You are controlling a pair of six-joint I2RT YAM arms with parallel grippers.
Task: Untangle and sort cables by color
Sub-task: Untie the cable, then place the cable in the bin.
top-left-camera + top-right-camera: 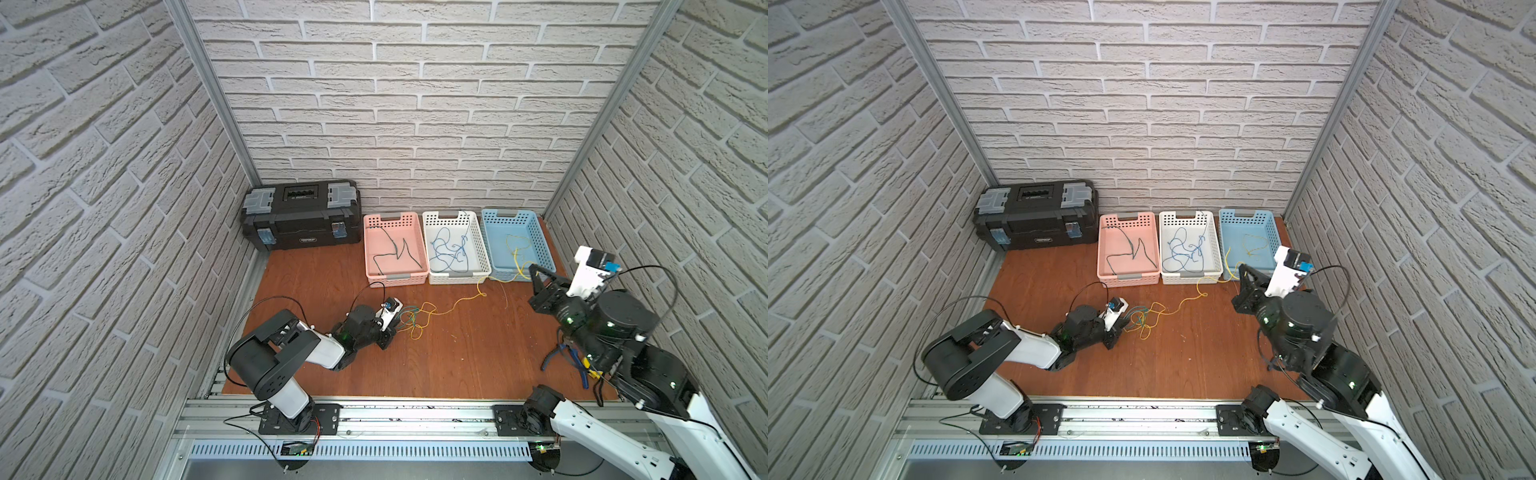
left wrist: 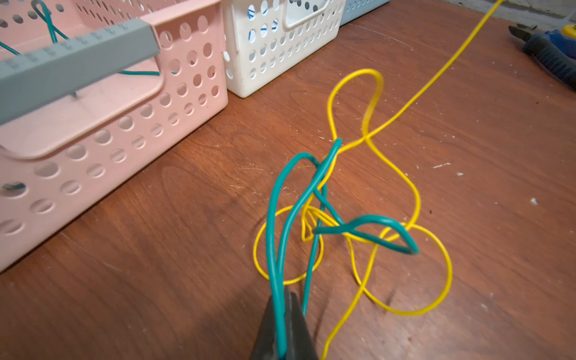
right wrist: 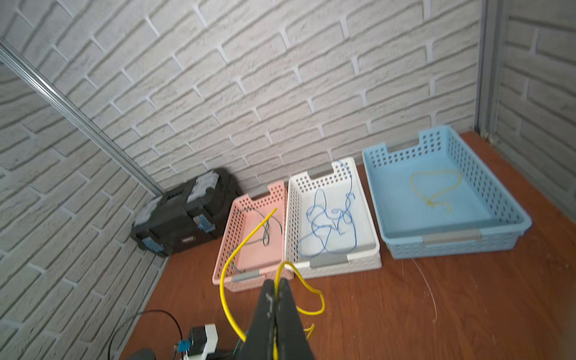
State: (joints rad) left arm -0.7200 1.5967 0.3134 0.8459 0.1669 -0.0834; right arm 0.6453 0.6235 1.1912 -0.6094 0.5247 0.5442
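**Left gripper** (image 2: 284, 299): jaws together, clamped on the green cable (image 2: 274, 233), low over the table (image 1: 457, 365).

**Right gripper** (image 3: 276, 284): jaws together, clamped on the yellow cable (image 2: 417, 199), raised just in front of the blue basket (image 1: 543, 243).

**Work in hand.** In both top views the knot sits just at 3 o'clock of the left gripper. The left wrist view shows the green cable looped through several coils of the yellow one. From the knot a single yellow strand runs out toward 2 o'clock, up to the right gripper. The two cables are not yet parted.

**Done so far.** Three baskets stand side by side at the table's 12 o'clock edge.
- The pink basket (image 1: 395, 279) holds the sorted green cables (image 1: 405, 249).
- The white basket (image 1: 457, 277) holds the blue cables (image 1: 451, 251).
- The blue basket holds one sorted yellow cable (image 1: 517, 245).

**Outstanding.** I judge the task to be in its last stage. The remaining green and yellow pair must be freed, then green goes to pink and yellow to blue. No other loose cable can be made out on the table.

**Risk.** Pulling the two ends apart may tighten the coils rather than release them.
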